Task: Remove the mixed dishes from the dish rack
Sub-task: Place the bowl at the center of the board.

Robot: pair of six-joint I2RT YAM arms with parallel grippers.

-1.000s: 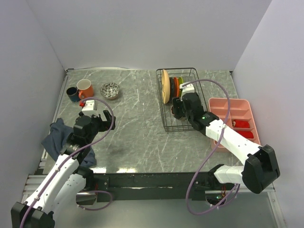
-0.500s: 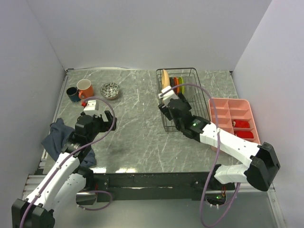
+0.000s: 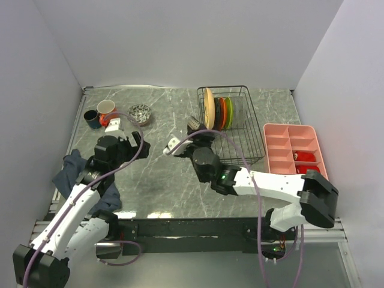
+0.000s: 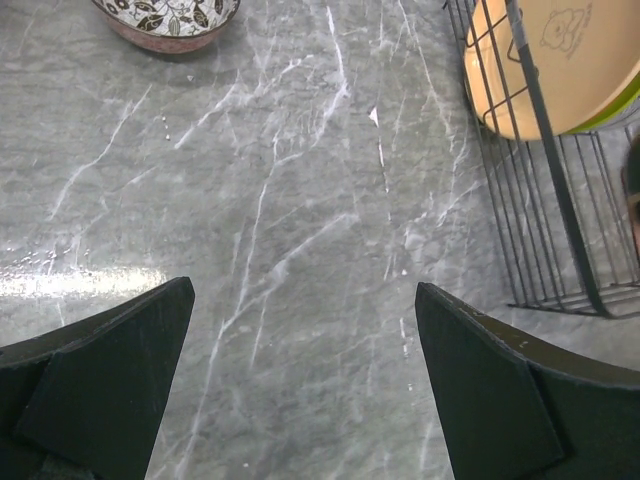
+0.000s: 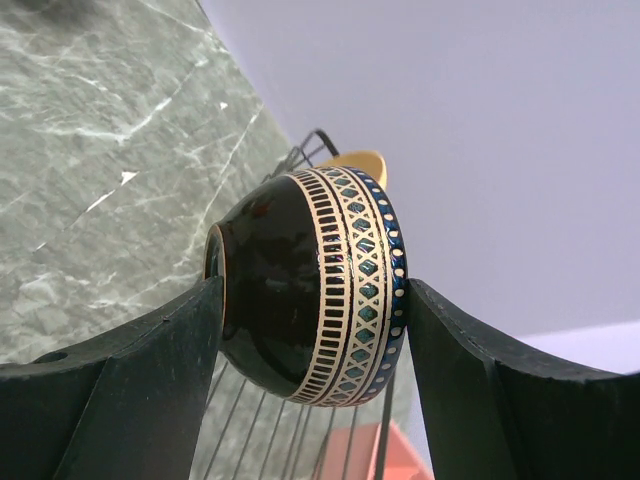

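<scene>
A: Where is the dark bowl [image 5: 310,285], and how does it lie?
B: It is in the air over the marble table [image 3: 162,174], just left of the dish rack [image 3: 255,129]. It lies on its side, axis running finger to finger, mouth to the right in the wrist view.
A: Grip?
B: The right gripper [image 5: 314,300] pinches it foot-to-rim. A second ago that gripper was down in the rack's near end.
A: Left gripper [image 4: 303,290]?
B: Jaws spread wide, nothing between them. It has barely moved.
</scene>
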